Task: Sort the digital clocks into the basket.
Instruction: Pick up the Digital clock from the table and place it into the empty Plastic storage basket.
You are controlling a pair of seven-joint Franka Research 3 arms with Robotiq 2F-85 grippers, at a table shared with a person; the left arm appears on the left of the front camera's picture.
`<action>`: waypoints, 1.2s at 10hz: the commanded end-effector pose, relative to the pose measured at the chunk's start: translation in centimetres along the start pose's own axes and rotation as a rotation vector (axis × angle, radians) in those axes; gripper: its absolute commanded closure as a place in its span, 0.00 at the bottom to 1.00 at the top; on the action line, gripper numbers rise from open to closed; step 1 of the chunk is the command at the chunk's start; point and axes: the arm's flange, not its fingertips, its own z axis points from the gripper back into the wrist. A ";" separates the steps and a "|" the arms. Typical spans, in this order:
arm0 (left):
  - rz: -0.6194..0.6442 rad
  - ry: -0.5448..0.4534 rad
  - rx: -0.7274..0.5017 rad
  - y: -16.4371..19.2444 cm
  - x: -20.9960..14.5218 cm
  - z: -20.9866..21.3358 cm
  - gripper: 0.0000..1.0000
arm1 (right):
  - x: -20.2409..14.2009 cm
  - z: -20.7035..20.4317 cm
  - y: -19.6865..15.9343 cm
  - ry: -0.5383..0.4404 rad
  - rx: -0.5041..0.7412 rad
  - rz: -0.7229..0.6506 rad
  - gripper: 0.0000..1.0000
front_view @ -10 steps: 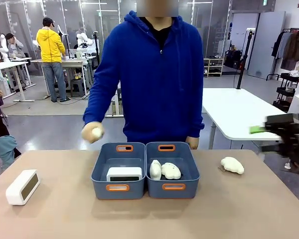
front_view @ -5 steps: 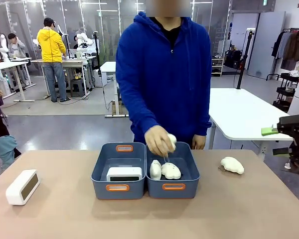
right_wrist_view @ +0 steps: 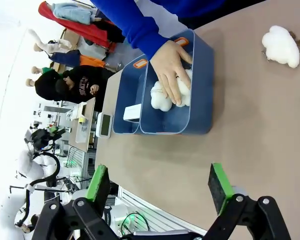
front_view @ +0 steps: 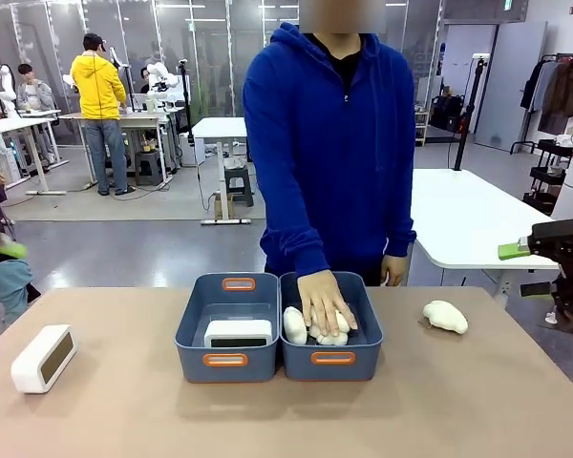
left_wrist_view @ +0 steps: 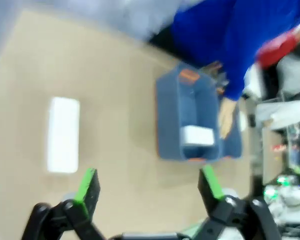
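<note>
loose digital clock at the worktop left side, ahead of the wide-spread left tool, screen facing the basket, long axis roughly front to back, right tool spread too

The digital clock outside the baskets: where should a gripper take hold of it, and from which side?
Probably from above, with the open left gripper: the digital clock is a long rounded block lying near the left edge of the table, so close across its narrow width at mid-length.
</note>
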 end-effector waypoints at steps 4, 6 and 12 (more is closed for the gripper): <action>-0.139 0.322 0.305 2.4 0.7 -11.1 0.00 | 0.1 -0.3 0.0 -0.016 0.004 -0.001 0.00; -0.161 0.384 0.391 3.3 0.0 -12.6 0.00 | 0.1 -0.3 0.0 -0.016 0.004 -0.001 0.00; -0.261 0.332 0.483 5.6 0.6 -16.3 0.00 | 0.1 -0.3 0.0 -0.016 0.004 -0.001 0.00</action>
